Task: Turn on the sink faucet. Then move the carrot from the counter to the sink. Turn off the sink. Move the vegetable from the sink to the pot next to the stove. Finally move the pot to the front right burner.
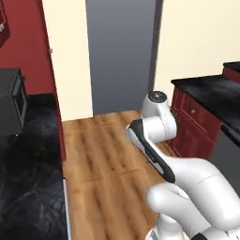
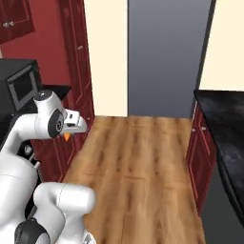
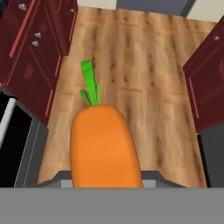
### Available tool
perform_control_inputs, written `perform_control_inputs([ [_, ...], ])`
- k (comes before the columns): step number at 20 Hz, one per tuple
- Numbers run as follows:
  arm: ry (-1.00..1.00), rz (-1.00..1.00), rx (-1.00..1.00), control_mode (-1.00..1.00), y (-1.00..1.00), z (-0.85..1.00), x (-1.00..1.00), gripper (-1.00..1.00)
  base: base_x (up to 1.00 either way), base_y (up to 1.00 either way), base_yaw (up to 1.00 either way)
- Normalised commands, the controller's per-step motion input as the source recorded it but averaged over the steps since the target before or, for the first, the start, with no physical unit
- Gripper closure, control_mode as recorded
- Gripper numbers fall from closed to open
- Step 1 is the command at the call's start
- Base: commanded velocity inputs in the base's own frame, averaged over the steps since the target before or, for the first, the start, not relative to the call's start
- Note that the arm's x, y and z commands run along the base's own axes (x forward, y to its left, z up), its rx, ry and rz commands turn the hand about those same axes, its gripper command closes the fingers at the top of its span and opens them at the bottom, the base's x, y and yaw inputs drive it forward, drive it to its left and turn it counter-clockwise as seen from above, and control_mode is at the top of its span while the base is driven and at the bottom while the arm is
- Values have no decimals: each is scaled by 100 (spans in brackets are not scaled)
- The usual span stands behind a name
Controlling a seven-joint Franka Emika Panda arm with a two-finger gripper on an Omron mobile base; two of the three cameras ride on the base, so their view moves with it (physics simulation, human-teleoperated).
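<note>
**Carrot carried in the claw above the wooden floor**

In the hand view the carrot [image 3: 105,146] rises straight up from the base of the claw, its broad orange body filling the middle and its green stem tip pointing away from the hand. The claw's fingers show on either side of the carrot, gripping it; the jaws stand partly closed, about as wide as the carrot's body, and the carrot sits between them with nothing under it but open air.

Beyond the carrot, well below the claw, lies a wooden plank floor [image 3: 144,65]. Red cabinet fronts [image 3: 30,52] flank the claw on one side of the hand view and more stand on the other.

In the right base view a small orange tip of the carrot [image 2: 67,136] peeks out beneath the white wrist, where the claw [image 2: 71,131] is largely hidden by the arm. A counter [image 2: 224,128] of black marbled stone runs along the right side of the floor, well apart from the claw.
</note>
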Motion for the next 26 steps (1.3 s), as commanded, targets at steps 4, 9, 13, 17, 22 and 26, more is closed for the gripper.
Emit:
perform_control_inputs([
  [4, 0, 0, 0, 100, 0, 0, 0, 100, 0, 0, -69],
  [9, 0, 0, 0, 100, 0, 0, 0, 100, 0, 0, -68],
  [13, 0, 0, 0, 100, 0, 0, 0, 100, -2, -2, -66],
  [17, 0, 0, 0, 100, 0, 0, 0, 100, -3, -10, -63],
  [22, 0, 0, 0, 100, 0, 0, 0, 100, -2, -16, -59],
  [26, 0, 0, 0, 100, 0, 0, 0, 100, 0, -41, -51],
])
